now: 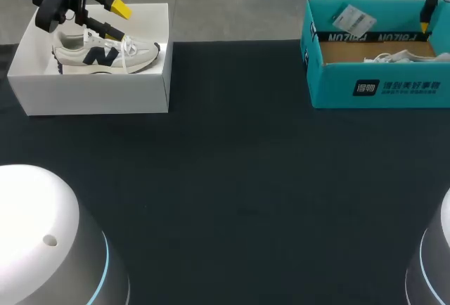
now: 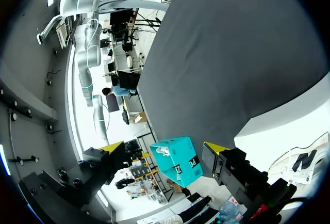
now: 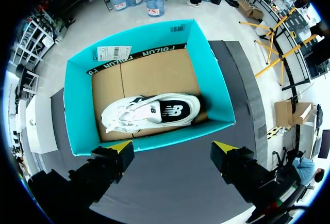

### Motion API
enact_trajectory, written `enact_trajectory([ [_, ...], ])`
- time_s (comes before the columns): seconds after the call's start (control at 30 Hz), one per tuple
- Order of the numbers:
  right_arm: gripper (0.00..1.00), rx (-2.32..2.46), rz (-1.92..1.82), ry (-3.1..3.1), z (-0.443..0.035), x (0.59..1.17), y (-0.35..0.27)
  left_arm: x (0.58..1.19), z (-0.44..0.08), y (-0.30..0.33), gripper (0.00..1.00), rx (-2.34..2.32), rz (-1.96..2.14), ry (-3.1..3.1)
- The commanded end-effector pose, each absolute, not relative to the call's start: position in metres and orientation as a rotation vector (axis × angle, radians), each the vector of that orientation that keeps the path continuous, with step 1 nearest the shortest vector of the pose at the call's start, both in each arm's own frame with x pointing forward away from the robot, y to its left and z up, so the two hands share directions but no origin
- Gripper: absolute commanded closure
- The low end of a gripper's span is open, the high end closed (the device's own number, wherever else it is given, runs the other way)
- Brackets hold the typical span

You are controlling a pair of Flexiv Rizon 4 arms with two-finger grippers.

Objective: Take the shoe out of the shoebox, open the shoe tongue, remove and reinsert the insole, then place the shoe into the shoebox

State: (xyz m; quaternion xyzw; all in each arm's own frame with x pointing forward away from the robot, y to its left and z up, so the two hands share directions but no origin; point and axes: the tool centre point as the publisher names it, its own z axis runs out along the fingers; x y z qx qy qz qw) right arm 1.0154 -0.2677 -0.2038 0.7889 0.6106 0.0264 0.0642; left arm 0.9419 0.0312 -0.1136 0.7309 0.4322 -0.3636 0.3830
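The right pincer (image 3: pixel 172 149), fingers spread wide and empty, hangs over the teal box (image 3: pixel 77 105) at the far right of the surface (image 1: pixel 232 192). The right shoe (image 3: pixel 152 111) lies on the box floor just ahead of the tips, its long axis parallel to the line between them, so I judge a wrist turn is needed to pinch it across its width. The left pincer (image 1: pixel 116 21), also spread and empty, hovers above the white box (image 1: pixel 91 98) at far left, where the left shoe (image 1: pixel 105 55) lies lengthwise, toe toward the middle; each arm is nearer its own shoe
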Motion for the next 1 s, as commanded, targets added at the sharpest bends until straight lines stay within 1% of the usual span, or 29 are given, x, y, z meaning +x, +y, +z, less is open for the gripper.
enact_trajectory([
  [0.03,0.0,2.382,0.08,1.841,-0.204,1.015,-0.267,0.949,-0.111,0.037,0.0,1.904,-0.883,1.109],
  [0.4,0.0,2.382,0.08,1.841,-0.204,1.015,-0.267,0.995,-0.101,0.08,0.0,1.98,-0.661,1.282],
  [0.73,0.0,2.382,0.08,1.841,-0.204,1.015,-0.267,1.026,-0.124,0.109,0.0,2.111,-0.422,1.479],
  [1.0,0.0,2.382,0.08,1.841,-0.204,1.015,-0.267,1.046,-0.151,0.127,0.0,2.17,-0.348,1.638],
])
